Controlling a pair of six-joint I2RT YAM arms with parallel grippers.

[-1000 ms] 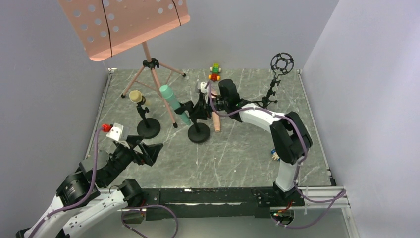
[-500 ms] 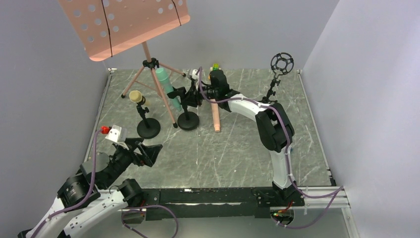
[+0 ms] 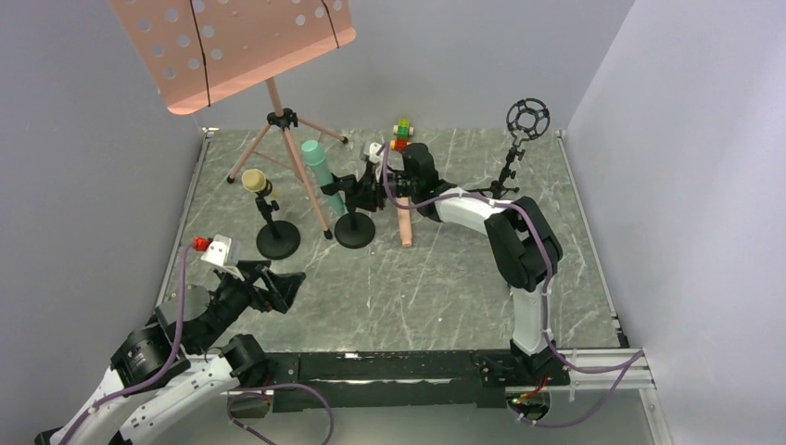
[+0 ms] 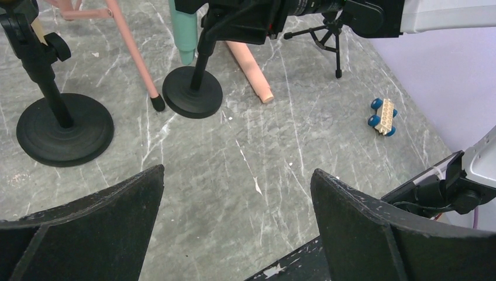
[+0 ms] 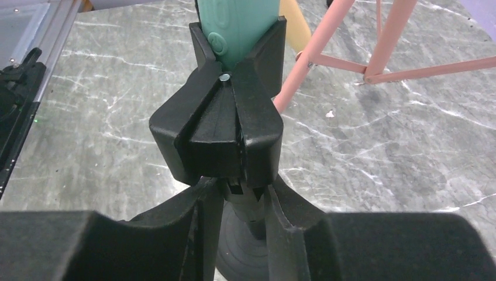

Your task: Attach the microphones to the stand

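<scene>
Grey marbled table [image 3: 445, 278] held the work: your right hand [image 5: 240, 202] was clenched on the stand [image 3: 355, 229] stem under the clipped teal microphone [image 5: 237, 23], and your left hand [image 4: 237, 175] hung released. With the pink microphone [image 3: 404, 222] lying beside the base, you likely needed to let go and fetch it next

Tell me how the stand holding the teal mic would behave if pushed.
The stand probably resists tipping: its round base is wide and flat. Pushed high, it might lean anyway, since the teal mic sits tilted in the clip above. The thin stem looks rigid; the right gripper is closed on it.
</scene>
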